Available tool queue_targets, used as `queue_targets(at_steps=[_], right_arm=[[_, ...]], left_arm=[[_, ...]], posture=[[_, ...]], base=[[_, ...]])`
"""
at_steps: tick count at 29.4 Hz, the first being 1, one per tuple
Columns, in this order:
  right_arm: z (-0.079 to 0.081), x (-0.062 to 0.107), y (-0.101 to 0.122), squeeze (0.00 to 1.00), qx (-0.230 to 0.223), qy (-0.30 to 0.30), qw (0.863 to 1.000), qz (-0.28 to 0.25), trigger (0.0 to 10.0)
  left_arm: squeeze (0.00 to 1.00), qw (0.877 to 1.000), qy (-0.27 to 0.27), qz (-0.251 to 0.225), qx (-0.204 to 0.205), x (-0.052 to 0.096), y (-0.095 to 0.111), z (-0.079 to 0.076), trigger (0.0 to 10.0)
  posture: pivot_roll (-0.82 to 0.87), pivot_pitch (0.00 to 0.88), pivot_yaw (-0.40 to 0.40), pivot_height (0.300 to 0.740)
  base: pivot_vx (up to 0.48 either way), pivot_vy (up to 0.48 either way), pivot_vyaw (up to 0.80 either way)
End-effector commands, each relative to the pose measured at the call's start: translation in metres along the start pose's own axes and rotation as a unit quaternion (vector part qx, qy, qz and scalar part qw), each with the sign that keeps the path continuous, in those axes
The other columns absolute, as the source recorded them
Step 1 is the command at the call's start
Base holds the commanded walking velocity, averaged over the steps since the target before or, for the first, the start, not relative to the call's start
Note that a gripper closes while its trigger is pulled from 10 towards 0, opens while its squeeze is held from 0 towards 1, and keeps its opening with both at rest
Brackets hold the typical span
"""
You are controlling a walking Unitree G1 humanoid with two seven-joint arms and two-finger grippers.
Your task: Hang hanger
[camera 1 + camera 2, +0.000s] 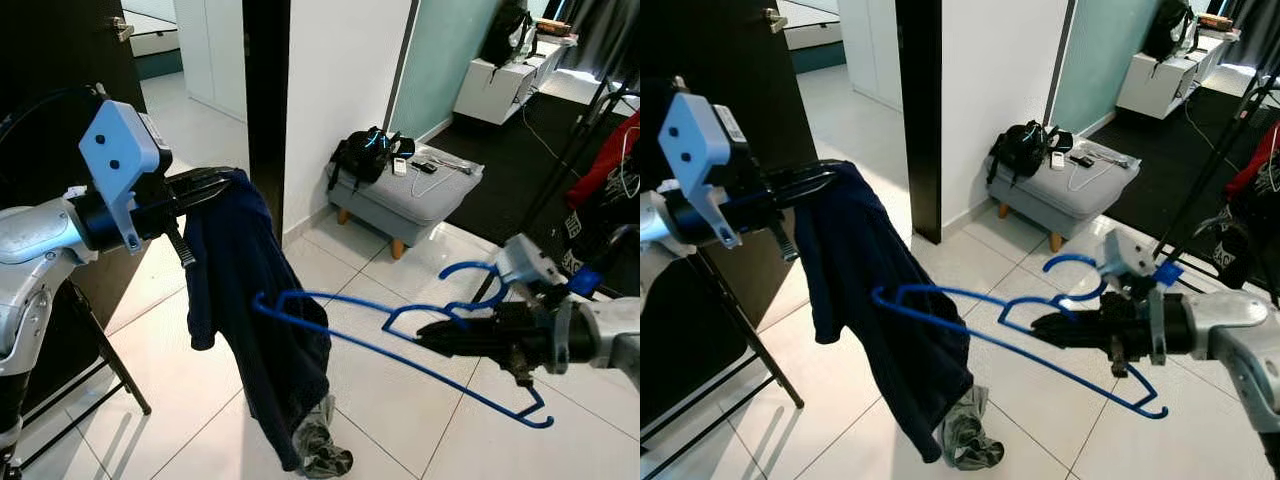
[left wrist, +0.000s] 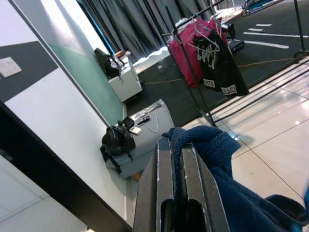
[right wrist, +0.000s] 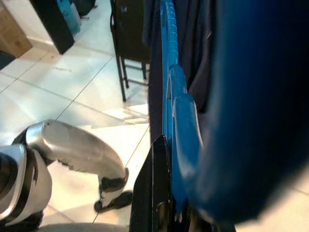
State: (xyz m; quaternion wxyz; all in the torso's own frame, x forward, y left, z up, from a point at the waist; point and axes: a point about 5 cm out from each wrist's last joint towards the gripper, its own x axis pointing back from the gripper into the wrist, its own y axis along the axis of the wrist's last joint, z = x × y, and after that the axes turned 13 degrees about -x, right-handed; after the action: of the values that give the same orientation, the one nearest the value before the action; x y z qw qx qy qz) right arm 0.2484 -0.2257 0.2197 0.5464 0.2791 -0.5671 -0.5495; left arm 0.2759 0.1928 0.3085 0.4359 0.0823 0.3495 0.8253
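- left pincer [image 1: 205, 187] clamped on the top edge of a dark blue garment [image 1: 255, 320], holding it up at our left; the fabric is pinched between the closed fingers [image 2: 166, 193] in the left wrist view.
- garment hangs down, its lower end free above a grey cloth bunched on the white tiled floor [image 1: 400, 400].
- right pincer [image 1: 435, 340] closed on a blue hanger [image 1: 400, 345] near its hook, held roughly level in mid-air at our right.
- hanger's far end reaches the hanging garment; we cannot tell if it is inside the fabric.
- grey bench [image 1: 415, 195] with a black bag [image 1: 365, 155] stands behind, by the wall.
- clothes rack [image 2: 193, 72] with garments further back.
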Motion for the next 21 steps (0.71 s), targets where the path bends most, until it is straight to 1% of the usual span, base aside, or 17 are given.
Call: queue_targets(at_steps=[1, 2, 4, 9, 18, 21], right_arm=[[-0.004, 0.011, 0.010, 0.00, 0.015, -0.022, 0.999, -0.023, 10.0], [-0.004, 0.011, 0.010, 0.00, 0.015, -0.022, 0.999, -0.023, 10.0], [-0.007, 0.017, 0.010, 0.00, 0.017, -0.038, 0.999, -0.020, 10.0], [-0.011, 0.019, 0.008, 0.00, 0.020, -0.054, 0.998, -0.011, 10.0], [-0.018, 0.009, 0.004, 0.00, 0.032, -0.077, 0.996, -0.004, 10.0], [-0.017, 0.003, 0.003, 0.00, 0.029, -0.065, 0.997, -0.004, 10.0]], left_arm=[[0.00, 1.000, -0.011, -0.015, -0.005, -0.004, 0.006, -0.001, 10.0], [0.00, 1.000, -0.011, -0.015, -0.005, -0.004, 0.006, -0.001, 10.0], [0.00, 1.000, -0.014, -0.015, -0.005, -0.004, 0.007, -0.002, 10.0], [0.00, 1.000, -0.017, -0.016, -0.006, -0.004, 0.008, -0.002, 10.0], [0.00, 0.999, -0.024, -0.024, -0.010, -0.005, 0.015, -0.001, 10.0], [0.00, 0.999, -0.025, -0.027, -0.011, -0.006, 0.017, 0.000, 10.0]], posture=[[0.01, 0.000, -0.050, 0.740], [0.01, 0.000, -0.050, 0.740], [0.01, 0.000, -0.050, 0.740], [0.01, 0.000, -0.049, 0.740], [0.02, 0.000, -0.051, 0.740], [0.02, 0.000, -0.052, 0.740]], base=[[0.000, 0.000, 0.00], [0.000, 0.000, 0.00], [0.000, 0.000, 0.00], [0.000, 0.000, 0.00], [0.000, 0.000, 0.00], [0.000, 0.000, 0.00]])
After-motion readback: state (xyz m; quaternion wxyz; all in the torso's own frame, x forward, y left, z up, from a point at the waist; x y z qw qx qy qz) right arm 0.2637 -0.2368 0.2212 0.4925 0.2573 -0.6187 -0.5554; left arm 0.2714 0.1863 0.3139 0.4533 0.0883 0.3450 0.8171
